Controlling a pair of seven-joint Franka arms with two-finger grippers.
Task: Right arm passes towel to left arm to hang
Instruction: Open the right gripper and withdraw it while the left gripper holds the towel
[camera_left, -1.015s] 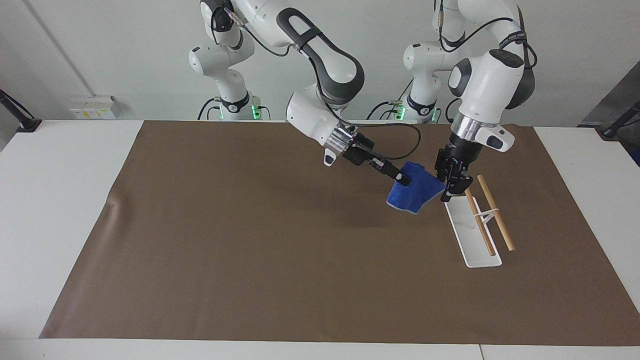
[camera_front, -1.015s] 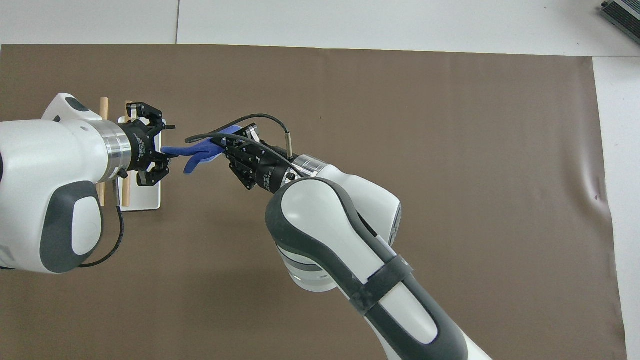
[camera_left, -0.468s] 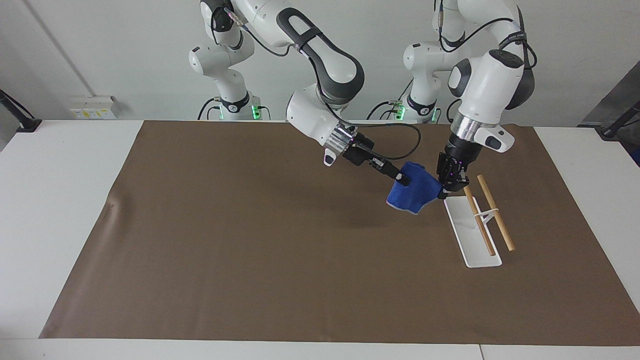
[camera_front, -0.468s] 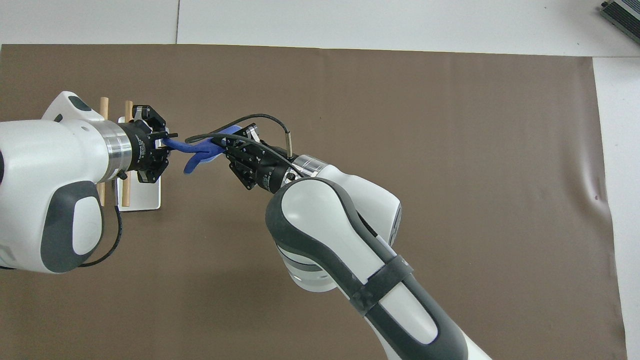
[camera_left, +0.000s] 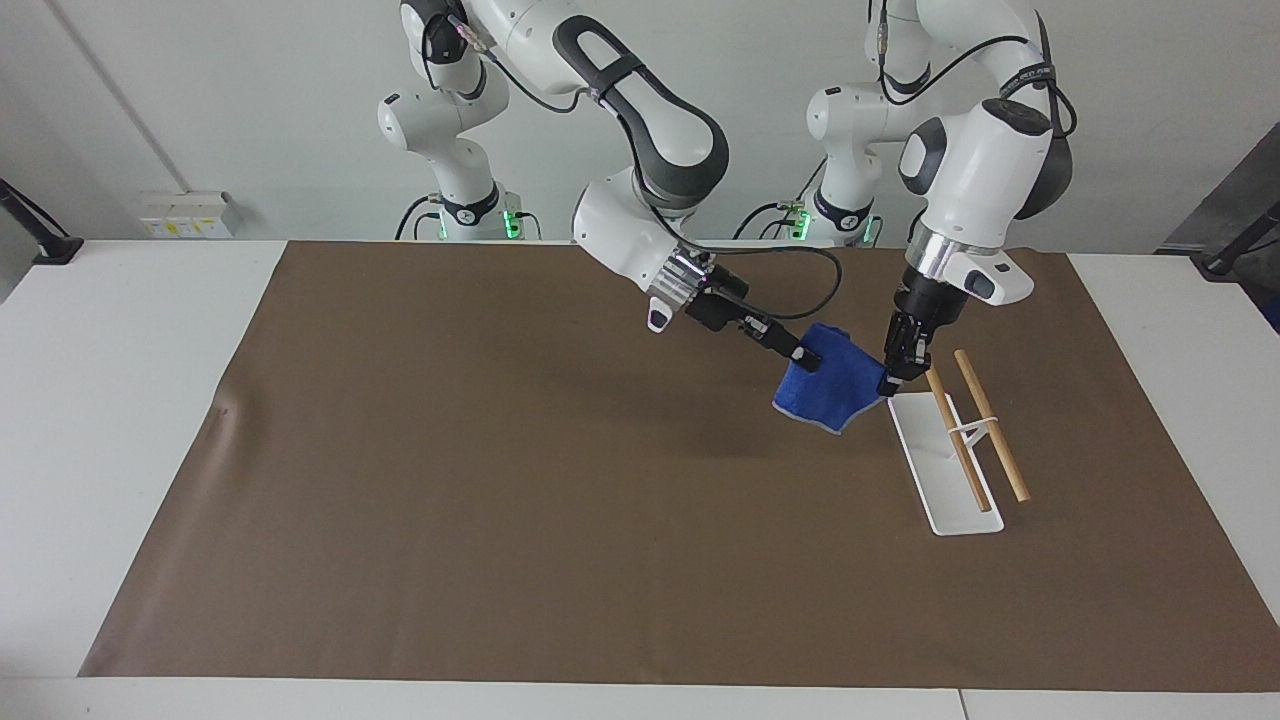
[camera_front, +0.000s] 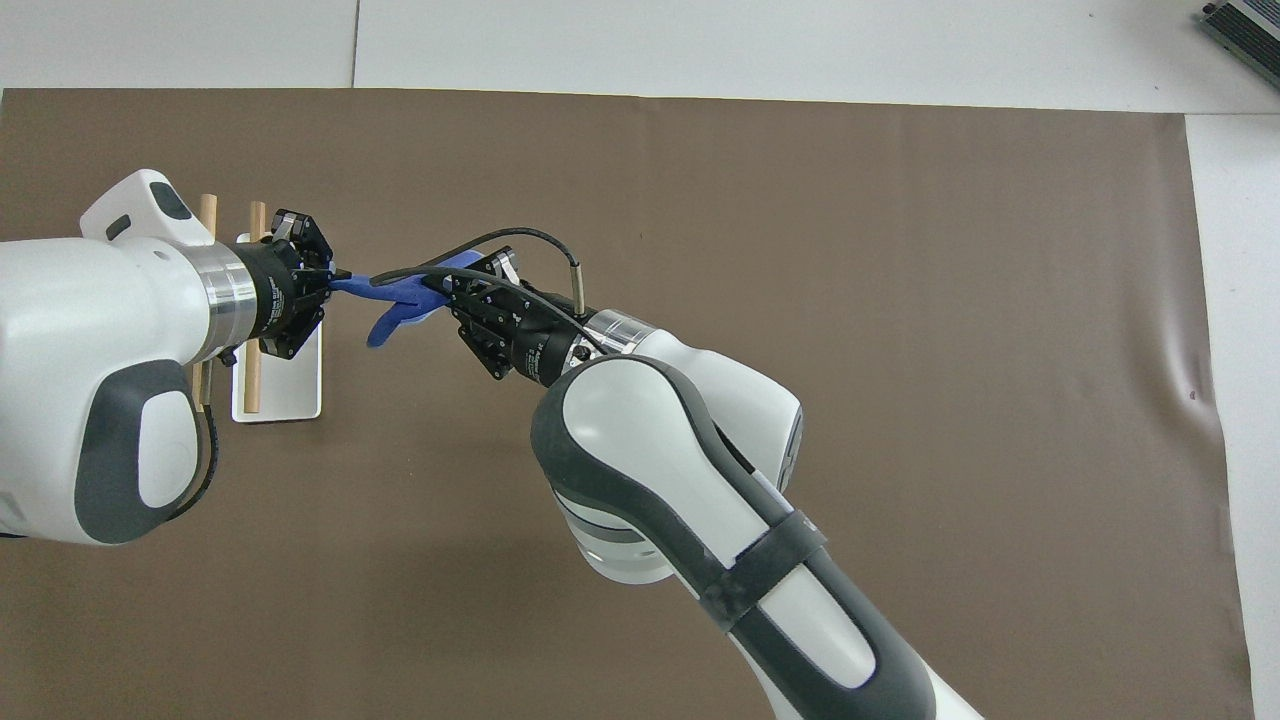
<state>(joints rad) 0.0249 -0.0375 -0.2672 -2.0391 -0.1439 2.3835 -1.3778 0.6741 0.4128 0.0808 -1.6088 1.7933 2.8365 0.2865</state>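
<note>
Towel (camera_left: 832, 390) is up in the air over the brown mat (camera_left: 500, 480), strung between the two grippers, just beside the rack (camera_left: 945, 465) at the left arm's end of the table; not touching the mat; right gripper (camera_left: 806, 360) is clamped on the towel's upper corner on the right-arm side; right arm (camera_left: 640, 130) reaches in slanting down toward the left arm's end, black cable looping to its wrist; left gripper (camera_left: 890, 382) points down from the left arm (camera_left: 985, 160), fingertips pinched together on the towel's opposite corner, beside the rack base; from overhead the towel (camera_front: 395, 298) reads as a narrow blue strip, long axis running gripper to gripper along the table's length, from the left gripper (camera_front: 335, 282) to the right gripper (camera_front: 440, 288); top edge is pulled fairly taut between the two grips; rest of the cloth hangs down below that edge, lowest corner pointing at the mat, pale edging visible along the bottom; rack is a white flat base with two wooden rods raised above it, rods parallel to each other and to the base's length; both arms grip the towel at once.
</note>
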